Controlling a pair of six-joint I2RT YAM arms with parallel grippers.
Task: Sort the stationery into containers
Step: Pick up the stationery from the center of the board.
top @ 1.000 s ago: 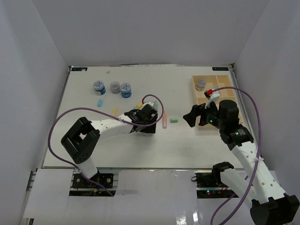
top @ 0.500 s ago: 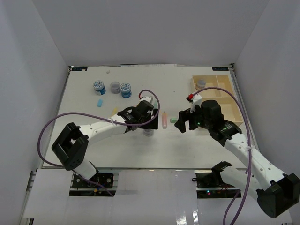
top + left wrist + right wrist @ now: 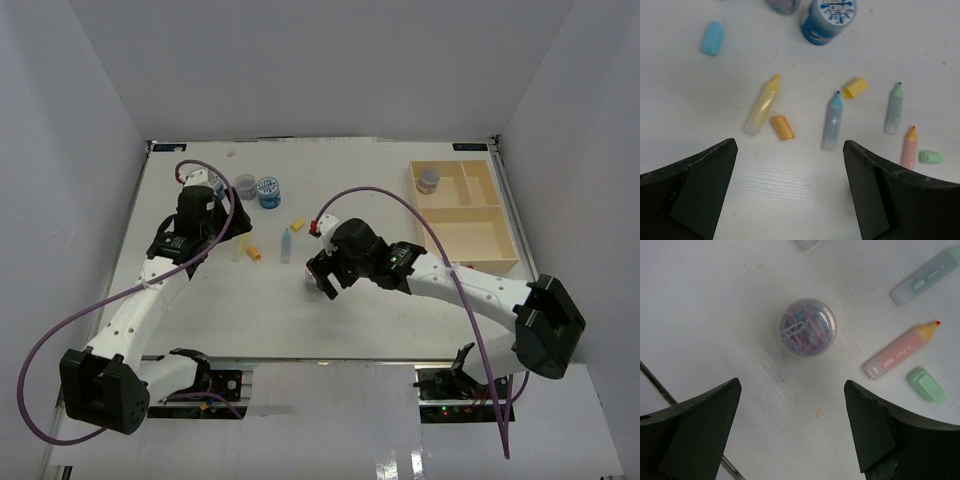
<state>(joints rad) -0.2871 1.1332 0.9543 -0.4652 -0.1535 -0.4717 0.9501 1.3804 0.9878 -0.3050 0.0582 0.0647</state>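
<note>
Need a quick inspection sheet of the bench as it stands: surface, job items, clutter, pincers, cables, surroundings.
Surface: white table, no spills seen.
Job's things: wooden tray at far right holds one clear tub. A clear paper-clip tub sits on the table. Yellow marker, blue marker, green marker and pink marker lie uncapped, with loose caps beside them. Blue tubs with patterned lids at far left.
Clutter: nothing seen.
Pincers: left pincer open above the markers, empty; right pincer open above the paper-clip tub, empty.
Cables: purple cable arches over the table.
Surroundings: plain white walls.
</note>
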